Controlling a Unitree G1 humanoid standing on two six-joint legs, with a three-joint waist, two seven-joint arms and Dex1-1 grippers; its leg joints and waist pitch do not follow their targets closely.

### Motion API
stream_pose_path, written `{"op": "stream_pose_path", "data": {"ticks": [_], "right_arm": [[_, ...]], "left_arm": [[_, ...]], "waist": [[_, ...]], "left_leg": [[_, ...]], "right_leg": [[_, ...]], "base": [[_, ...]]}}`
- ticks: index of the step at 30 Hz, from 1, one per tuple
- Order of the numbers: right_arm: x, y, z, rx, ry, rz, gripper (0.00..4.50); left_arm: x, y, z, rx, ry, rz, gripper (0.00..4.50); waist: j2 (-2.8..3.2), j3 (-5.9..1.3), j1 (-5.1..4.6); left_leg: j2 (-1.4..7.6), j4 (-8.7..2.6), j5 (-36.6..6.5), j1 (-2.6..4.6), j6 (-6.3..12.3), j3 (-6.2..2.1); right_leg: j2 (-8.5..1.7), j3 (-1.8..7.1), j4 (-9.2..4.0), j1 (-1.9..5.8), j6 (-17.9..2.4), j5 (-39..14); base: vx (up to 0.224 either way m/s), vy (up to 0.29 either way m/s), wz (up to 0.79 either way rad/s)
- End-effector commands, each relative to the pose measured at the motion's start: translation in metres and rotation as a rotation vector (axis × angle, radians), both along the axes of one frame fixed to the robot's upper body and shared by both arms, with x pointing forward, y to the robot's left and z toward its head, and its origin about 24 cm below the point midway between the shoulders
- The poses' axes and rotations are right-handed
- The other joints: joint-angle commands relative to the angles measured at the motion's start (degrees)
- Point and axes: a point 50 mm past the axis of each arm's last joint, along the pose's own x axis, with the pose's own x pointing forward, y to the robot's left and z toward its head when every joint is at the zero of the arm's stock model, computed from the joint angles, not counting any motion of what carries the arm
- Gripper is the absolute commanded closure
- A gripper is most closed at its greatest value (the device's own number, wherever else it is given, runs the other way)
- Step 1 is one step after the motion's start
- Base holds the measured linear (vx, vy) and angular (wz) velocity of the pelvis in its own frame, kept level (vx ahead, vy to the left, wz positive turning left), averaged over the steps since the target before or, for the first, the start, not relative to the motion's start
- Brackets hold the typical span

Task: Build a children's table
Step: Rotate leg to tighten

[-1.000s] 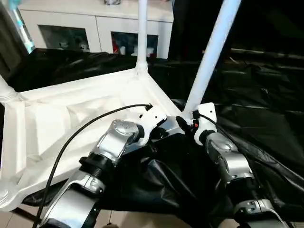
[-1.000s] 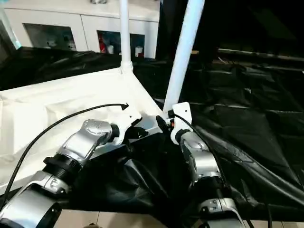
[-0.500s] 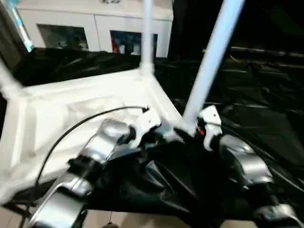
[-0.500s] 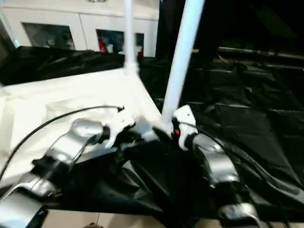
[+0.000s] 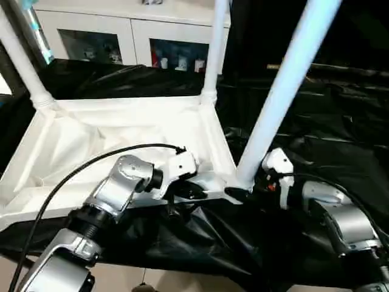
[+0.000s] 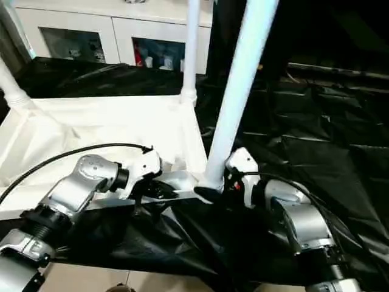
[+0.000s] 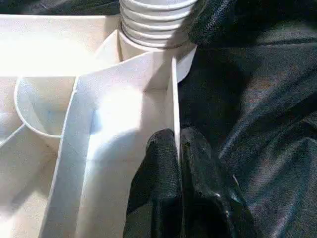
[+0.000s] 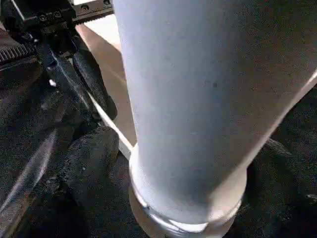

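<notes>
Tabletop (image 5: 121,134) lies upside down on the black sheeting (image 5: 340,140), three legs showing upright in its corner sockets. The left gripper (image 7: 179,163) is pinched shut on the thin rim wall beside the near corner, and the right gripper (image 5: 243,190) stands wide around the base of the nearest leg (image 5: 276,97), fingers either side at the socket. To seat this leg well, the rim hold should likely keep firm while the right one grips low and presses straight along the tube, not sideways
</notes>
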Motion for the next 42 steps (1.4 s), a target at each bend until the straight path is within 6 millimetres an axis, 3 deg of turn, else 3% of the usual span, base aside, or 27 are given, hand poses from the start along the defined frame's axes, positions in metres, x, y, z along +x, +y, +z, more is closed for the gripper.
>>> {"op": "stream_pose_path", "data": {"ticks": [1, 2, 12, 19, 23, 27, 28, 29, 34, 37, 40, 42], "right_arm": [[-0.003, 0.004, -0.001, 0.001, 0.013, 0.027, 0.96], [-0.003, 0.005, -0.002, -0.001, 0.015, 0.029, 1.24], [-0.001, 0.009, -0.011, -0.021, 0.016, -0.029, 1.74], [0.022, 0.017, -0.032, 0.001, 0.052, -0.436, 1.77], [0.035, 0.041, -0.039, -0.013, 0.074, -0.616, 1.77], [0.042, 0.066, -0.037, -0.002, 0.066, -0.614, 1.77], [0.043, 0.073, -0.035, 0.011, 0.063, -0.605, 1.22], [0.044, 0.076, -0.033, 0.026, 0.058, -0.599, 1.22], [0.045, 0.073, -0.030, 0.035, 0.045, -0.573, 0.64], [0.044, 0.061, -0.028, 0.021, 0.015, -0.512, 0.64], [0.040, 0.038, -0.023, -0.001, -0.020, -0.426, 0.64], [0.039, 0.035, -0.022, -0.002, -0.024, -0.419, 0.64]], "left_arm": [[-0.004, -0.011, 0.005, -0.048, -0.008, -0.055, 4.50], [-0.004, -0.011, 0.004, -0.048, -0.008, -0.055, 4.50], [0.001, -0.012, 0.004, -0.045, -0.030, 0.004, 4.50], [0.026, -0.027, -0.001, -0.013, -0.089, 0.274, 4.50], [0.033, -0.054, -0.001, -0.038, -0.097, 0.395, 4.50], [0.034, -0.075, 0.000, -0.052, -0.110, 0.405, 4.50], [0.034, -0.079, 0.001, -0.056, -0.112, 0.402, 4.50], [0.034, -0.081, 0.002, -0.061, -0.115, 0.392, 4.50], [0.033, -0.078, 0.001, -0.067, -0.118, 0.359, 4.50], [0.032, -0.068, -0.002, -0.059, -0.099, 0.340, 4.50], [0.028, -0.052, -0.004, -0.071, -0.101, 0.273, 4.50], [0.027, -0.051, -0.003, -0.079, -0.105, 0.256, 4.50]], "waist": [[-0.26, -3.45, -0.13], [-0.26, -3.48, -0.11], [-0.21, -3.35, -0.17], [-0.31, -3.13, -0.75], [-0.24, -3.28, -0.70], [-0.21, -3.49, -0.66], [-0.18, -3.44, -0.66], [-0.14, -3.56, -0.59], [-0.08, -3.38, -0.63], [-0.14, -3.35, -0.67], [-0.20, -3.58, -0.55], [-0.27, -3.62, -0.61]], "left_leg": [[0.55, -3.23, -9.4, 0.48, 2.92, 0.85], [0.52, -3.19, -9.1, 0.48, 3.01, 0.87], [0.51, -3.32, -10.2, 0.48, 2.31, 0.84], [0.33, -3.79, -15.1, 0.91, -1.05, 0.71], [0.22, -3.84, -13.9, 0.78, -1.17, 0.67], [0.05, -3.64, -12.0, 0.52, -0.54, 0.76], [0.04, -3.64, -11.4, 0.41, -0.09, 0.75], [0.06, -3.57, -10.8, 0.42, 0.31, 0.79], [0.16, -3.80, -12.7, 0.48, 0.67, 0.75], [0.19, -3.89, -13.5, 0.38, 0.80, 0.72], [0.23, -3.68, -10.6, 0.26, 1.86, 0.74], [0.18, -3.51, -9.7, 0.21, 2.81, 0.88]], "right_leg": [[-1.89, 1.63, -3.91, 2.66, -13.7, -0.6], [-1.89, 1.63, -3.87, 2.69, -13.7, -0.2], [-1.95, 1.63, -4.07, 2.60, -13.1, -2.2], [-2.12, 1.79, -5.10, 1.96, -10.5, -13.6], [-2.03, 1.82, -5.06, 2.02, -10.0, -11.1], [-1.92, 1.84, -4.82, 2.24, -9.9, -7.1], [-1.86, 1.82, -4.75, 2.35, -9.9, -5.7], [-1.89, 1.81, -4.67, 2.37, -10.0, -4.5], [-1.93, 1.75, -4.97, 2.34, -10.0, -6.5], [-1.98, 1.73, -5.14, 2.40, -9.7, -7.7], [-1.88, 1.68, -4.74, 2.74, -10.5, -2.6], [-1.86, 1.68, -4.57, 2.80, -11.3, -0.3]], "base": [[0.000, 0.000, 0.00], [0.000, 0.000, 0.00], [0.000, 0.000, 0.00], [0.000, 0.000, 0.00], [0.000, 0.000, 0.00], [0.000, 0.000, 0.00], [0.000, 0.000, 0.00], [0.000, 0.000, 0.00], [0.000, 0.000, 0.00], [0.000, 0.000, 0.00], [0.000, 0.000, 0.00], [0.000, 0.000, 0.00]]}}
